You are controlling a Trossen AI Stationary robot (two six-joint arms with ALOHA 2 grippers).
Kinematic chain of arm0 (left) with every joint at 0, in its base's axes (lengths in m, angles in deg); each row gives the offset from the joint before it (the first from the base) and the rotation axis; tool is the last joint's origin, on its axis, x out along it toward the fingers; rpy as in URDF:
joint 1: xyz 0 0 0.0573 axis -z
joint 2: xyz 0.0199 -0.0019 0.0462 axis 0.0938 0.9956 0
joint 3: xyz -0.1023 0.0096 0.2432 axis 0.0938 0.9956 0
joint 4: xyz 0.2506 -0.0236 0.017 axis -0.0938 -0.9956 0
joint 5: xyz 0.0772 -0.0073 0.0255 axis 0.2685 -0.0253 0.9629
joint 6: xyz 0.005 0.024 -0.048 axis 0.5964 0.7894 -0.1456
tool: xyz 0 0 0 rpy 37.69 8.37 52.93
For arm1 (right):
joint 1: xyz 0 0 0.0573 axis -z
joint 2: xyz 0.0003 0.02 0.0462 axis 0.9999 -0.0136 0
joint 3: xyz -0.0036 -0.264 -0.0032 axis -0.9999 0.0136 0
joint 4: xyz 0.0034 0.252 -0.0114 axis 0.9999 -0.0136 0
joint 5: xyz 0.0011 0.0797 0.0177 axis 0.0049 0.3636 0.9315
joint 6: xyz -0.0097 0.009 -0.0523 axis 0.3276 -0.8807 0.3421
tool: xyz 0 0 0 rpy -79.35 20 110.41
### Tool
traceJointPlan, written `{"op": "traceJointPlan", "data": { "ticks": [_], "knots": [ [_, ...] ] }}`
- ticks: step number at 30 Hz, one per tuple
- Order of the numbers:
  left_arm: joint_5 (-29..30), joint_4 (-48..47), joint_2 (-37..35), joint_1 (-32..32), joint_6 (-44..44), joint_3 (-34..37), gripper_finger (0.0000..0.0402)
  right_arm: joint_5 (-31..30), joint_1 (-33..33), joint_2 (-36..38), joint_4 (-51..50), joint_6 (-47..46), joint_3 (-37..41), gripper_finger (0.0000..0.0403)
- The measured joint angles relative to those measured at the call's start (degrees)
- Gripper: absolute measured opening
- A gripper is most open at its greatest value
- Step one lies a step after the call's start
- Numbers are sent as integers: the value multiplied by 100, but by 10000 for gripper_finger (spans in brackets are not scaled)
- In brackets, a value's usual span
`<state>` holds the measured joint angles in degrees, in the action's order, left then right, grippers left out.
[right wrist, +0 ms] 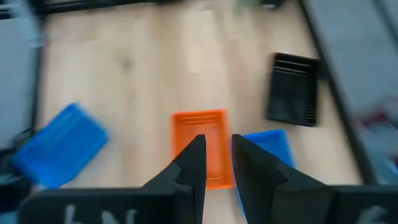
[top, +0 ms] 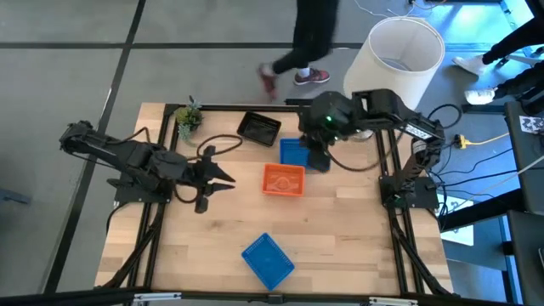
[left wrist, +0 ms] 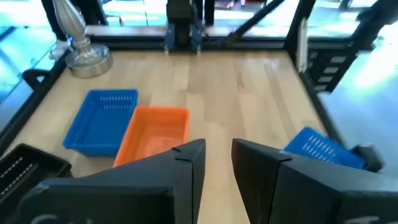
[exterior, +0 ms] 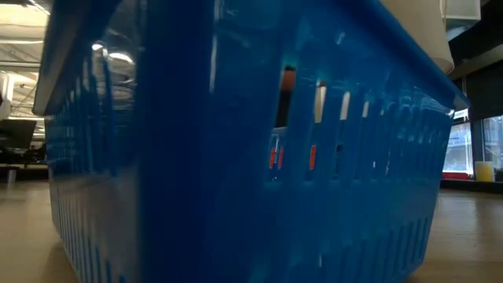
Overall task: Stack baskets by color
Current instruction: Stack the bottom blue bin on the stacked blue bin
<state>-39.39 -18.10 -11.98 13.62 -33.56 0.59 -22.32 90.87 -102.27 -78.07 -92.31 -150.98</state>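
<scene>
Orange basket (top: pixel 283 180): I see it mid-table, a shallow rectangular mesh tray sitting flat with nothing in it.
Blue basket, far (top: pixel 293 152): it lies touching the orange one's far side, same shape and size, partly under the right arm.
Blue basket, near (top: pixel 268 260): it sits alone at the near edge, turned at an angle (it fills my low view, slotted walls and all).
Black basket (top: pixel 258 127): it rests toward the far edge, left of the far blue one and a little apart from it, also at an angle.
Left gripper (top: pixel 223 177): it hangs just left of the orange basket, pointing at it; I see its fingers (left wrist: pixel 186 171) parted by a narrow gap, nothing between them.
Right gripper (right wrist: pixel 216 163): it hovers over the far blue basket; its fingers stand slightly apart and hold nothing.
Table (top: pixel 357 246): light wood planks, with a small green plant (top: pixel 188 118) at the far left corner.
</scene>
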Motion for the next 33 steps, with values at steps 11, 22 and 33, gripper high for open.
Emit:
{"op": "traceJointPlan", "data": {
  "ticks": [11,22,33],
  "knots": [
    [97,-880,-204,848,-117,-242,71,1247,-933,-113,691,-22,7,76],
    [261,-1188,-519,1376,-95,-242,71,1274,-1577,-456,833,121,11,76],
    [870,-1418,-871,1491,-121,-238,71,1245,-1898,-1186,912,-49,9,76]
  ]
}}
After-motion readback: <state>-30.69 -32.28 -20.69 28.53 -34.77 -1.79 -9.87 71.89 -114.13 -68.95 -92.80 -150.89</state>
